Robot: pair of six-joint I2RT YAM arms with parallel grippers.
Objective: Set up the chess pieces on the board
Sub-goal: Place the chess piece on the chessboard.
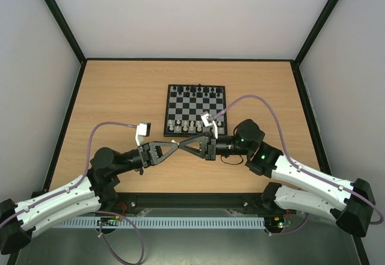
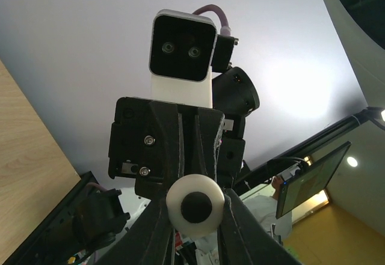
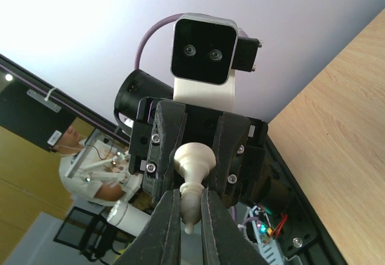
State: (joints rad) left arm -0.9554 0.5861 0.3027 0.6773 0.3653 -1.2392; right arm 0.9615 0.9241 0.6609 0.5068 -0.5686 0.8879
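The left claw (image 2: 194, 212) is nearly closed, its two fingers pinching the round base of a cream chess piece (image 2: 180, 200). The base faces the left wrist camera, a dark disc at its centre. The right claw (image 3: 189, 196) is closed tight on the slim head end of the same piece, so both claws grip it at once, one at each end. In the right wrist view the left claw's fingers (image 3: 170, 151) flank the wide base beyond the right claw's own fingertips.

From above, the two claws meet tip to tip just off the near edge of the board (image 1: 195, 107), toward its near-left corner. The held piece is too small to make out there. Other white chess pieces (image 1: 186, 124) stand on the board's near rows, black figures (image 1: 195, 89) on its far rows, and the middle squares are bare. The board lies flat on the counter (image 1: 120, 97), which is walled on three sides.

Both forearms stretch out low and roughly level, the left arm reaching rightward from the board's near-left side and the right arm reaching leftward along the board's near edge. Each wrist camera looks straight at the other claw.
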